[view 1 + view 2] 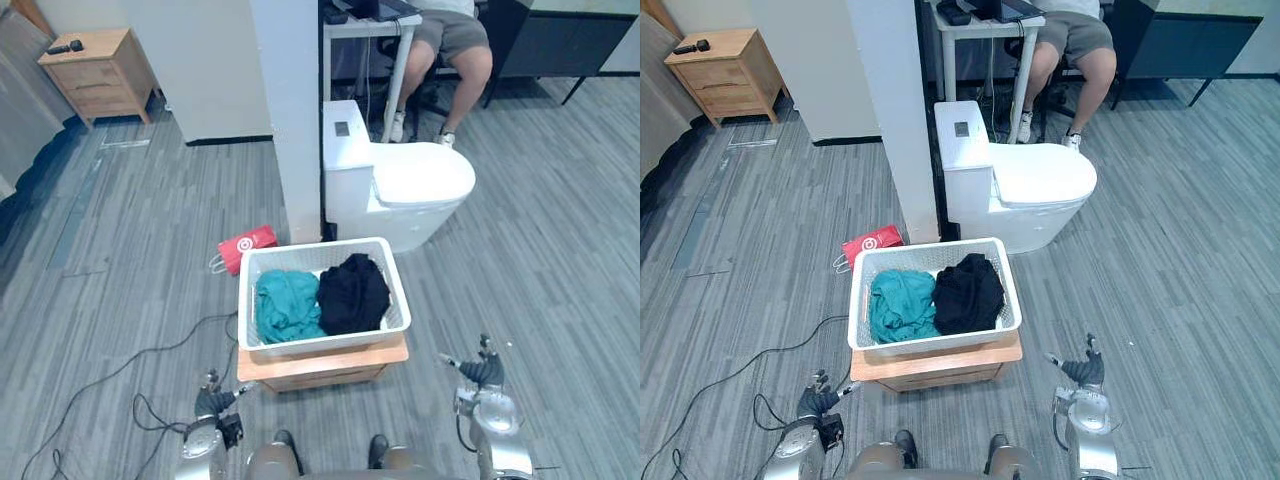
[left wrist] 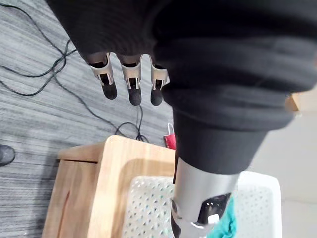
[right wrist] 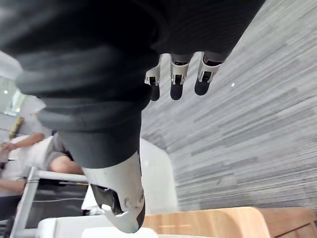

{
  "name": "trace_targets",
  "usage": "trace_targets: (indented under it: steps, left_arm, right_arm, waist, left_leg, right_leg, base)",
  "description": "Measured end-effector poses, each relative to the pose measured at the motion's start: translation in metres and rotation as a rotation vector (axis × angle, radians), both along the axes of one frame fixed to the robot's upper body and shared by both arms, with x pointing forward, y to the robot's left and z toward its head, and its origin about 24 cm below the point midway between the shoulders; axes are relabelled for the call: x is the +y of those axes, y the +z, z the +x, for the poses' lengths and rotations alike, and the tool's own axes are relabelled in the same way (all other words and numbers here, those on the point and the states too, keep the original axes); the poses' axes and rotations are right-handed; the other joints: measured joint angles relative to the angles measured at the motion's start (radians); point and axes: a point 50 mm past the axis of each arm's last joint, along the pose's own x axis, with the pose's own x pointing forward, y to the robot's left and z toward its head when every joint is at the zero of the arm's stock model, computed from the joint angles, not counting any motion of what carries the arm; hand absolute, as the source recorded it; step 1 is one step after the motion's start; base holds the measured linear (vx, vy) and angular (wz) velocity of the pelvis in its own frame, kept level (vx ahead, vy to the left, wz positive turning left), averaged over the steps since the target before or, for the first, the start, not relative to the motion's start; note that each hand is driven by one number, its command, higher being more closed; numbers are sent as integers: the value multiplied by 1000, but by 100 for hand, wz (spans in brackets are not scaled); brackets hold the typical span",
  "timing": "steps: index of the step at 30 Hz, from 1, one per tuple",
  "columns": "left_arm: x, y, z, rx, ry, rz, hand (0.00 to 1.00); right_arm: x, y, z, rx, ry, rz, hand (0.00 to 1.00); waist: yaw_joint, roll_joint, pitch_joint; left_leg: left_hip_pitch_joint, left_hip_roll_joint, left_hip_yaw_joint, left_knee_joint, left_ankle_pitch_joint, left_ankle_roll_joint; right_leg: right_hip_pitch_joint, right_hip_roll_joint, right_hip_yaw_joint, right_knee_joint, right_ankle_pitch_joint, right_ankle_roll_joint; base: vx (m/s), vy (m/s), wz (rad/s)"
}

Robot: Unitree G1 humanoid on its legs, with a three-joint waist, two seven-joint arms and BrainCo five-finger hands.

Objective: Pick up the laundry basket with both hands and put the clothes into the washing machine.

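Bring left hand (image 1: 212, 402) and right hand (image 1: 483, 372), both straight-fingered and empty, evenly inward to opposite rims of the laundry basket (image 1: 325, 346) on the wooden stand (image 1: 322, 366); grip level, keeping clothes (image 1: 288, 305) inside.

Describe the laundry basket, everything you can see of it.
The laundry basket is white, rectangular and plastic-looking, with perforated walls and a solid rim. It sits upright on a low wooden stand. Inside, a teal garment lies on the robot's left, a black garment beside it. The left hand and right hand are open, clear of it.
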Motion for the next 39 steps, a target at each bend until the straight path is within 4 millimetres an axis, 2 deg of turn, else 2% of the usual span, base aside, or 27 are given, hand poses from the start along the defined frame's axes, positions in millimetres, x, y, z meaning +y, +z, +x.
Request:
trace_targets:
  steps: [5, 10, 12, 13, 15, 18, 19, 21, 22, 27, 30, 35, 39]
  left_arm:
    - [5, 8, 14, -34, -4, 31, 0]
    - [-4, 14, 51, -45, -69, 82, 0]
    - [-11, 21, 75, -62, -108, 101, 0]
    - [-13, 23, 80, -67, -118, 104, 0]
    - [-20, 35, 104, -104, -141, 121, 0]
    - [-24, 47, 125, -119, -181, 156, 0]
    - [-23, 53, 135, -129, -184, 170, 0]
    - [-23, 63, 147, -145, -197, 192, 0]
    - [-27, 78, 163, -180, -228, 218, 0]
    - [-41, 120, 200, -298, -278, 266, 0]
    - [-46, 139, 212, -352, -278, 278, 0]
    - [-50, 141, 214, -360, -296, 286, 0]
    - [-48, 140, 211, -368, -293, 285, 0]
  right_arm:
    - [6, 5, 21, -6, 93, -37, 0]
    - [20, 9, 58, 0, 203, -77, 0]
    - [38, 19, 83, -27, 276, -88, 0]
    - [42, 22, 88, -34, 291, -91, 0]
    - [55, 35, 112, -63, 339, -109, 0]
    - [64, 59, 139, -116, 362, -126, 0]
    - [66, 72, 149, -149, 366, -136, 0]
    - [67, 86, 161, -176, 369, -154, 0]
    - [63, 100, 172, -194, 357, -178, 0]
    - [59, 139, 196, -261, 320, -188, 0]
    - [55, 152, 200, -289, 310, -196, 0]
    - [52, 138, 199, -215, 291, -180, 0]
    - [50, 136, 197, -210, 286, -173, 0]
  waist:
    - [0, 5, -4]
    - [0, 13, 5]
    - [0, 14, 48]
    - [1, 14, 57]
    - [1, 14, 100]
    - [2, 13, 159]
    - [3, 14, 184]
    - [1, 13, 192]
    - [1, 14, 211]
    - [0, 14, 243]
    - [-1, 14, 255]
    - [3, 16, 258]
    - [1, 17, 261]
  left_leg:
    - [-12, -9, -6, -44, 28, 5]
    - [-98, -18, -16, -81, 76, 17]
    - [-132, -22, -12, -82, 96, 26]
    - [-144, -22, -12, -82, 102, 27]
    - [-188, -27, -12, -102, 136, 36]
    - [-221, -31, -11, -111, 154, 34]
    - [-231, -34, -12, -111, 161, 37]
    - [-257, -36, -13, -111, 171, 42]
    - [-271, -37, -18, -111, 180, 44]
    - [-317, -37, -32, -117, 204, 50]
    - [-326, -41, -50, -146, 229, 51]
    - [-327, -44, -62, -166, 242, 55]
    - [-326, -50, -66, -166, 242, 55]
  right_leg:
    - [-19, 5, 18, -33, 28, -1]
    - [-113, 7, 26, -64, 89, -4]
    - [-154, 7, 44, -67, 114, -5]
    - [-167, 7, 44, -68, 122, -5]
    - [-217, 6, 51, -79, 154, -6]
    - [-262, 6, 72, -77, 181, -5]
    - [-274, 4, 73, -77, 190, -4]
    - [-300, 1, 73, -75, 200, -2]
    - [-311, -1, 72, -75, 209, -5]
    - [-350, -2, 65, -75, 225, -5]
    - [-363, -1, 46, -76, 226, -4]
    - [-367, 0, 36, -76, 224, -5]
    - [-365, -3, 37, -76, 223, -5]
  base:
    - [27, 8, -9]
    - [-103, 11, -9]
    - [-184, 26, -14]
    - [-197, 20, -8]
    - [-221, 14, -5]
    - [-160, 12, -11]
    - [-178, 17, -11]
    - [-89, 12, 2]
    - [-65, 10, 9]
    - [-45, 0, 8]
    - [5, -10, 15]
    - [56, 4, 7]
    - [45, 20, 2]
